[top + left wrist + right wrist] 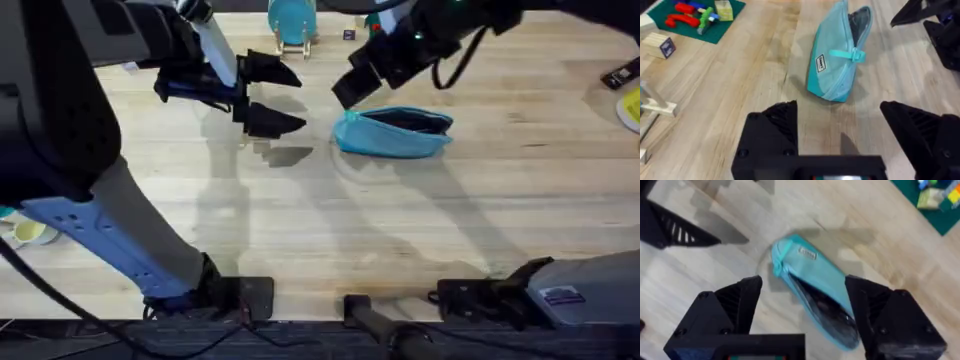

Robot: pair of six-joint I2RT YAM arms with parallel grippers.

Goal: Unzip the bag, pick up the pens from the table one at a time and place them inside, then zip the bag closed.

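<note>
The light blue soft fabric pouch (392, 133) lies unzipped at twelve o'clock on the wooden surface (420, 220); both grippers' fingers are released, empty. If nudged during zipping, it could slide.

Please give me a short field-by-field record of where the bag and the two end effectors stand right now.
bag: light blue pouch lying on the table, zipper open, dark interior showing
bag pull tab: pale loop hanging across its side
left end effector: open, above the table beside the bag, not touching it
right end effector: open, over the bag, holding nothing
pens: none seen on the table; bag contents too dark to tell
</note>
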